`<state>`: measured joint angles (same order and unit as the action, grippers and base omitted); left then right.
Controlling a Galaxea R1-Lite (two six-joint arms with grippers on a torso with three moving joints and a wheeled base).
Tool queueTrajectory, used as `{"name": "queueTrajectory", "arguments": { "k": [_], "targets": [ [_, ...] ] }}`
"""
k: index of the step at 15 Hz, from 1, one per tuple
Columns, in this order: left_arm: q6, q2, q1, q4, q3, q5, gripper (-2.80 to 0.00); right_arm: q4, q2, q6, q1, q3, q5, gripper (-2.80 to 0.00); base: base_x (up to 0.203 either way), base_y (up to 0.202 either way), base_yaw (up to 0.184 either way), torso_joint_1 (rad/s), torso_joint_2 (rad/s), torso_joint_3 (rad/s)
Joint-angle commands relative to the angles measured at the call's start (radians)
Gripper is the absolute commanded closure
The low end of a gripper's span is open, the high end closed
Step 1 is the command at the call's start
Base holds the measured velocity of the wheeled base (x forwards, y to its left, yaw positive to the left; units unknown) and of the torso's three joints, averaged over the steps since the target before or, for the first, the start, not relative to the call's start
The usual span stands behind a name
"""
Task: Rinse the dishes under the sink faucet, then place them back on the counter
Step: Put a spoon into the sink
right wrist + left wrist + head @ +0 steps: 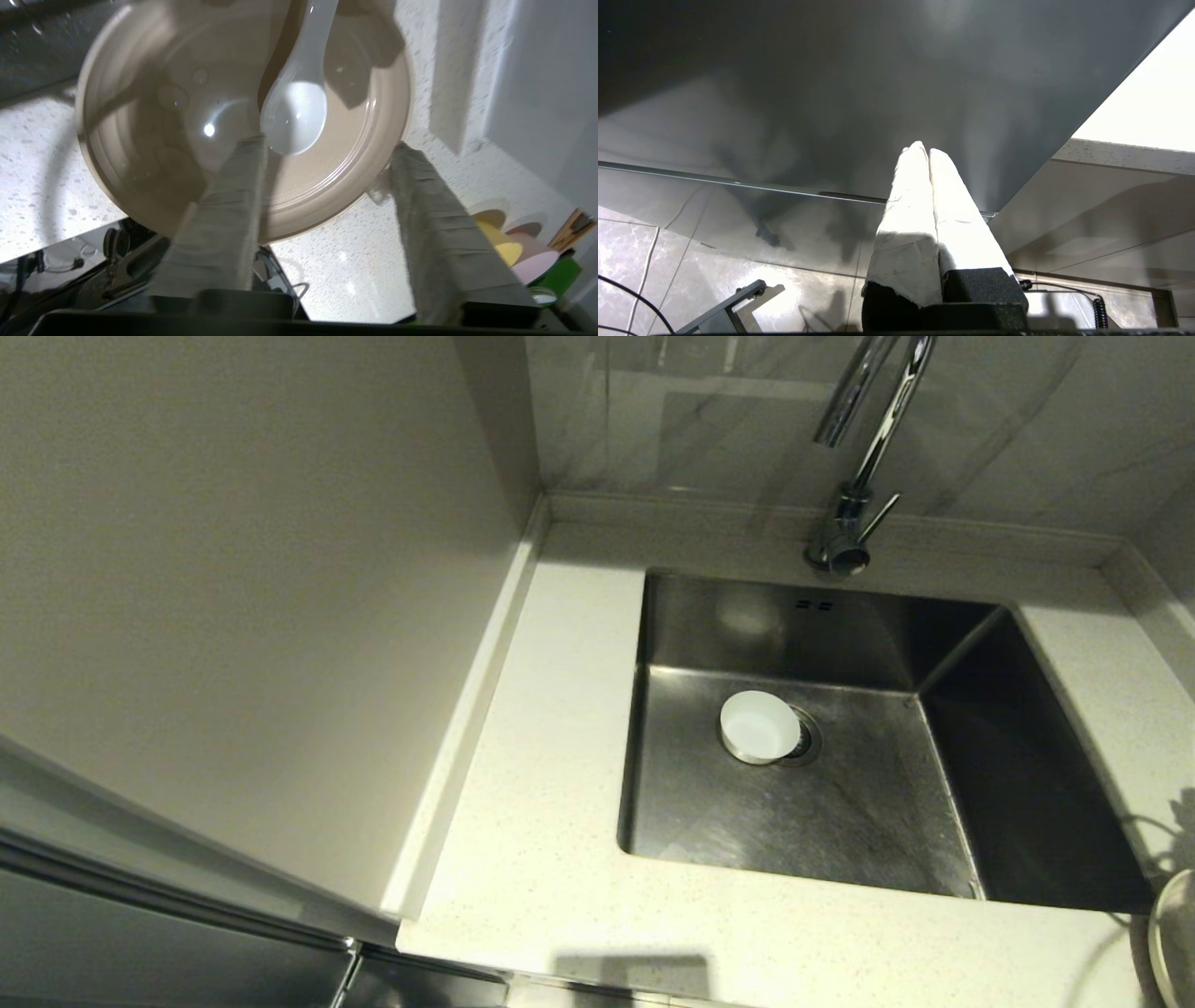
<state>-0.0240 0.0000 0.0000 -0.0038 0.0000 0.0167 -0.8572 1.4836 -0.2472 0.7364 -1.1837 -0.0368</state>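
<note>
1. The bowl sits in the middle of the sink, right beside the drain and partly over it. It is small, white and open side up. It looks light and hard, and it could chip if it hits the steel. It may be wet and slippery, so the rim is the best place to pinch it.
2. The plate fills the upper middle of the right wrist view. It lies on the counter and sticks out a little over the edge. Drops of water shine on it, so it may slide.
3. The spoon lies on the plate, near the top middle of that view. It is short, smooth and light.
4. The right gripper is just over the plate. Its fingers are wide apart and hold nothing. One is over the plate and one is by its rim.
5. The left gripper is down low by a dark cupboard front, away from the sink. Its fingers are pressed together and hold nothing.
6. The faucet stands at the top of the head view, behind the sink. No water shows.
</note>
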Motion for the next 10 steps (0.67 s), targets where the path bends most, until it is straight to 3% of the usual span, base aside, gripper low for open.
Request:
{"name": "queueTrajectory", "arguments": {
  "k": [1,7,10],
  "targets": [
    [-0.001,-0.003,0.0,-0.001,0.0,0.0,0.0,0.003,0.003,-0.001,0.002,0.034,0.001,-2.8,0.0,0.0,0.0,0.0,0.0,0.0],
    [-0.001,-0.003,0.0,-0.001,0.0,0.0,0.0,0.296,0.03,-0.001,0.005,0.22,0.024,-2.8,0.0,0.0,0.0,0.0,0.0,0.0],
    [-0.001,-0.003,0.0,-0.001,0.0,0.0,0.0,0.364,0.05,0.033,0.005,0.248,0.025,-2.8,0.0,0.0,0.0,0.0,0.0,0.0]
  ]
}}
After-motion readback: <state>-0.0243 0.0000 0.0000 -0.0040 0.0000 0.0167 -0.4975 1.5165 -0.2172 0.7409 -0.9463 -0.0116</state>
